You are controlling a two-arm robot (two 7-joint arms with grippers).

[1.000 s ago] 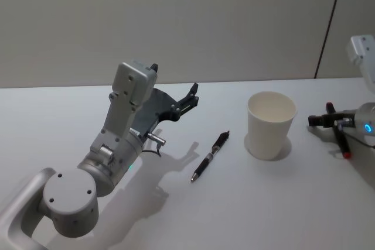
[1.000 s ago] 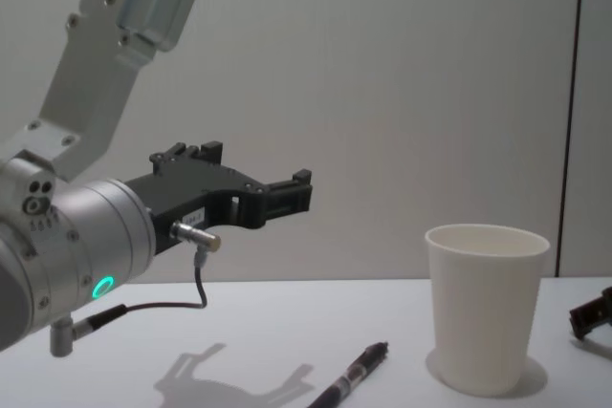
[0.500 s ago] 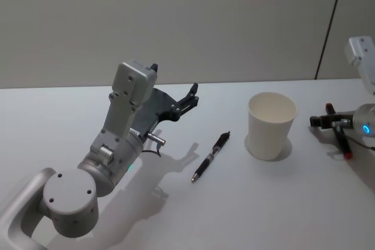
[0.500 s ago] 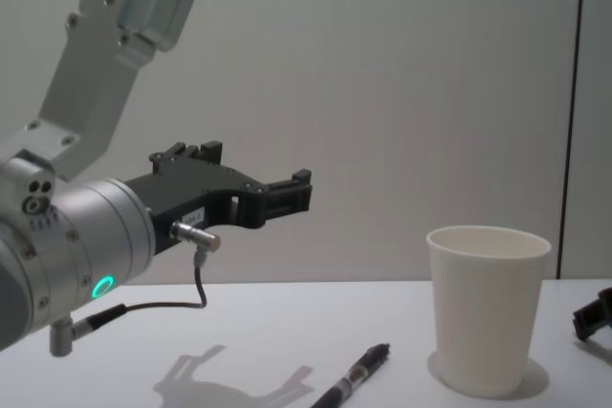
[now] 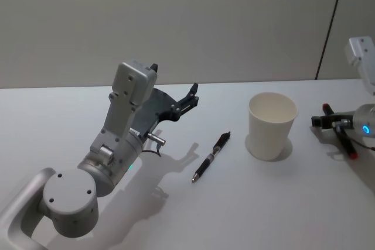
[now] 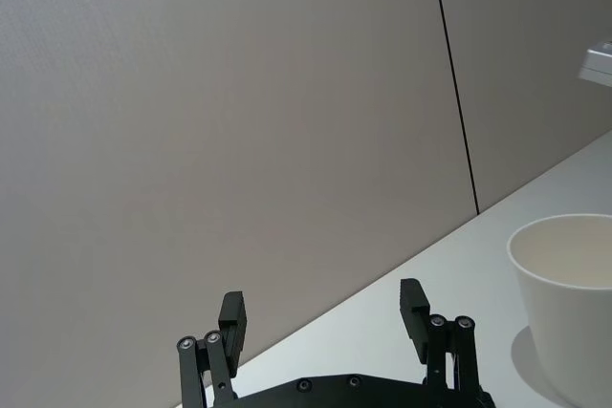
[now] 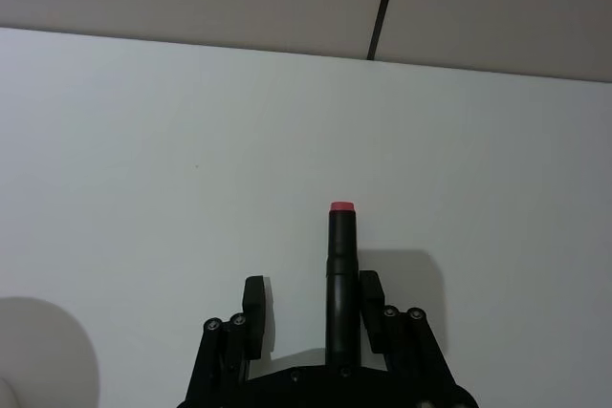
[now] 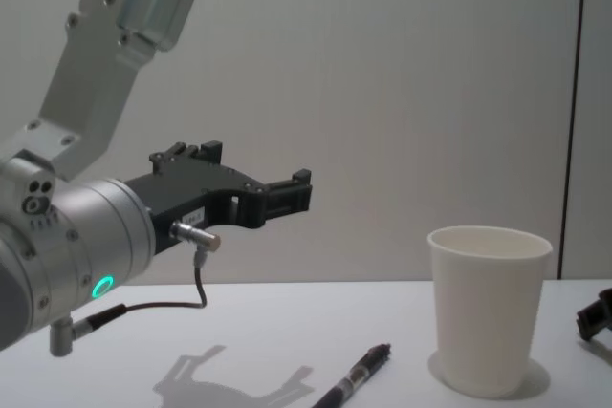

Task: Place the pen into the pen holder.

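A black pen (image 5: 211, 156) lies flat on the white table, just left of the pen holder (image 5: 271, 125), a white paper cup standing upright; both also show in the chest view as pen (image 8: 356, 381) and pen holder (image 8: 488, 308). My left gripper (image 5: 191, 94) hovers above the table, left of and behind the pen, open and holding nothing, as the left wrist view shows by its spread fingertips (image 6: 233, 317). My right gripper (image 5: 321, 121) rests low at the table's right edge, right of the cup.
A black marker with a red end (image 7: 341, 269) lies between the right gripper's fingers (image 7: 254, 305), against one finger and apart from the other; it also shows as a marker (image 5: 347, 143) in the head view. The grey wall stands behind the table (image 5: 263, 203).
The right gripper has drifted slightly to the right, away from the cup, and the marker by it has turned. The left arm, pen and cup have not moved.
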